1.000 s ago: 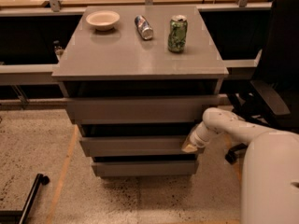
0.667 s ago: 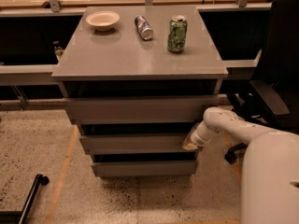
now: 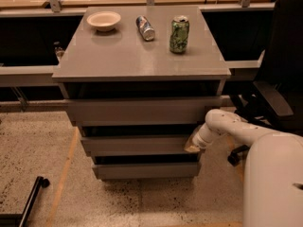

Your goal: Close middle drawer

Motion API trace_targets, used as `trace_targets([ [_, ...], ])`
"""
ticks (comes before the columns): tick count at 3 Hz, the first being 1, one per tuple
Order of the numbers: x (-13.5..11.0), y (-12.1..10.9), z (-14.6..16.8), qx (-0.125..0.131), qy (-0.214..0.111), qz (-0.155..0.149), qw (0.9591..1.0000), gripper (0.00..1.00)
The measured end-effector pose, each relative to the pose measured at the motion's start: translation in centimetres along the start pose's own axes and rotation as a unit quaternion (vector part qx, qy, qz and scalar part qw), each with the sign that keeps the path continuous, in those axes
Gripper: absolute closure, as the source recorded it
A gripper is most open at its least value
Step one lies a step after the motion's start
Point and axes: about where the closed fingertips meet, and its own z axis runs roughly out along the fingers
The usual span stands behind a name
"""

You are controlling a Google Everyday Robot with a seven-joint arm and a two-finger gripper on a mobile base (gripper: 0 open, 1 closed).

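Note:
The middle drawer (image 3: 135, 144) is the second grey flat front of the cabinet (image 3: 142, 56), between the taller top front (image 3: 142, 110) and the lowest front (image 3: 147, 170). It sits nearly flush, with only a dark gap above it. My gripper (image 3: 192, 146) is at the right end of the middle drawer's front, touching it. My white arm (image 3: 232, 126) reaches in from the right.
On the cabinet top stand a white bowl (image 3: 103, 20), a lying silver can (image 3: 145, 28) and an upright green can (image 3: 179, 34). A black office chair (image 3: 274, 79) is to the right. A black wheeled leg (image 3: 33, 193) lies on the speckled floor at left.
My gripper has opened; otherwise nothing has moved.

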Motion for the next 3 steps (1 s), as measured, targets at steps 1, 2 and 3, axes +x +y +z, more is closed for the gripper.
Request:
trace_targets([
  [1,-0.02,0.17,0.25,-0.002,0.000,0.000,1.0000,0.13],
  [2,0.00,0.87,0.36,-0.004,0.000,0.000,1.0000,0.00],
  [3,0.02,1.09,0.33,-0.004,0.000,0.000,1.0000,0.00],
])
